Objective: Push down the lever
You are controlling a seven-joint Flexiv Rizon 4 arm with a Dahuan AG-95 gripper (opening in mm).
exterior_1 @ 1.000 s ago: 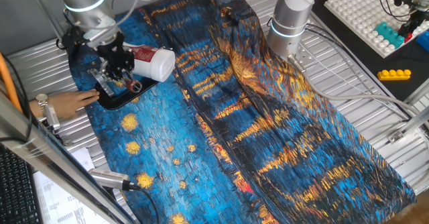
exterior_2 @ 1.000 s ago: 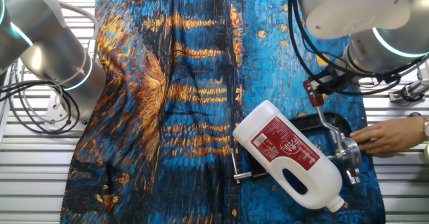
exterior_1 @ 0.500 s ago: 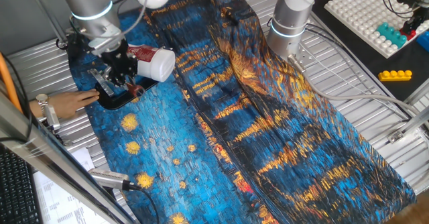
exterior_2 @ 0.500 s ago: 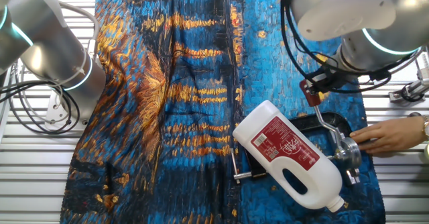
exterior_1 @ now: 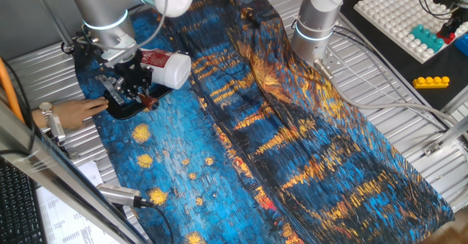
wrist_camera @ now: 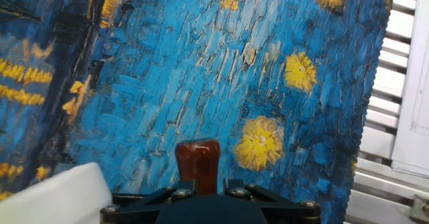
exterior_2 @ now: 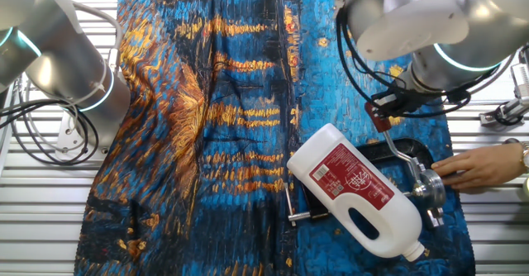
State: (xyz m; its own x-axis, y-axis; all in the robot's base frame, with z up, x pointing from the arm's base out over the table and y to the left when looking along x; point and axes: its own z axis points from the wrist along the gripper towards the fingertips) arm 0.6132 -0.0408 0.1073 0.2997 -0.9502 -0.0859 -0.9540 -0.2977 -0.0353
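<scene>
- Since 1 second ago the gripper (exterior_1: 139, 90) has moved mainly downward, and the lever's (exterior_2: 395, 142) red-brown tip (exterior_2: 382, 121) has gone with it.
- The gripper's jaws are nearly closed; in the hand view only a dark housing edge shows at the bottom, with the tip (wrist_camera: 198, 162) rising just above it.
- That lever, a thin silver bar, slants up from a black-based clamp (exterior_2: 417, 156) near the cloth's edge; its top end meets the gripper (exterior_2: 388, 111), but the contact itself is hard to make out.
- Lying on its side, a white bottle with a red label (exterior_2: 357, 189) covers part of the clamp base.
- At the base's far side, a person's hand (exterior_2: 483, 167) rests on the surface (exterior_2: 488, 226), cut off by the frame.
- Open cloth lies beyond the tip, with a 2nd robot arm (exterior_1: 318, 17) well apart.
</scene>
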